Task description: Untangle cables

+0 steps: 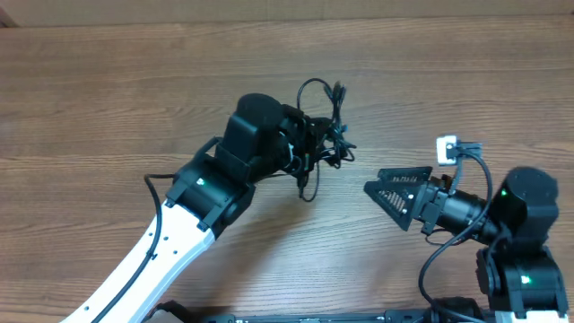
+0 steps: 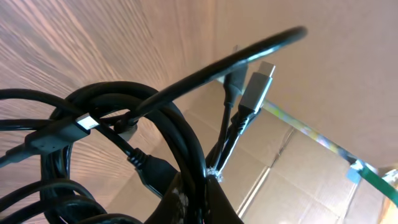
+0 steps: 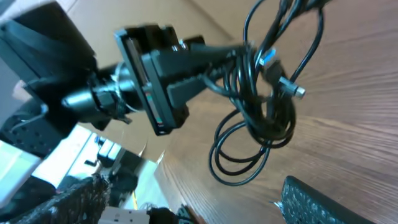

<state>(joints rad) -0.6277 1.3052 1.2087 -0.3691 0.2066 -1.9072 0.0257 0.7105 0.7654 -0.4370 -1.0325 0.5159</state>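
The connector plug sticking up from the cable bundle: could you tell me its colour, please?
Silver-grey connector plug, on black cables; clearest in the left wrist view.

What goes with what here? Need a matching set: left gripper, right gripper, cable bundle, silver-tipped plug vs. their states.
Things:
1. left gripper
2. right gripper
3. cable bundle
4. silver-tipped plug

States:
A. jaws wide open, holding nothing
B. pokes out of the tangle on its cord
C. jaws shut on the cable bundle
D. hangs in tangled black loops

Pairs: 1-C, 2-A, 3-D, 4-B
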